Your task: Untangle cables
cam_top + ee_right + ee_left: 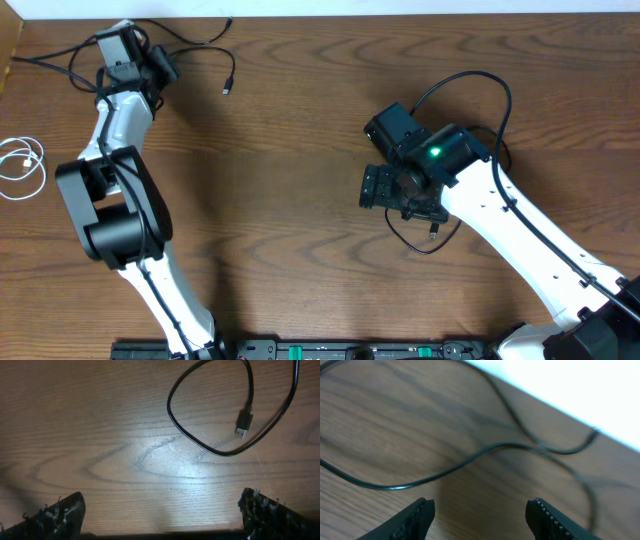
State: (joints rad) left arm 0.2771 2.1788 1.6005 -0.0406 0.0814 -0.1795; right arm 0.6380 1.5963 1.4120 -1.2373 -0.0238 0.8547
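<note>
Thin black cables (190, 42) lie at the table's far left corner around my left gripper (158, 62); one ends in a small plug (228, 88). In the left wrist view, two black cable strands (485, 451) curve over the wood just ahead of my left gripper (480, 507), which is open and holds nothing. A white cable (22, 165) lies coiled at the left edge. My right gripper (380, 188) hangs open over bare wood. Ahead of it in the right wrist view (162, 505), a black cable loop (172, 415) lies flat with its plug end (243, 425).
The far table edge (555, 405) runs close beyond the left gripper. A thicker black wire (480, 80) arcs over the right arm's wrist. Both arm bases stand along the near edge (350, 350).
</note>
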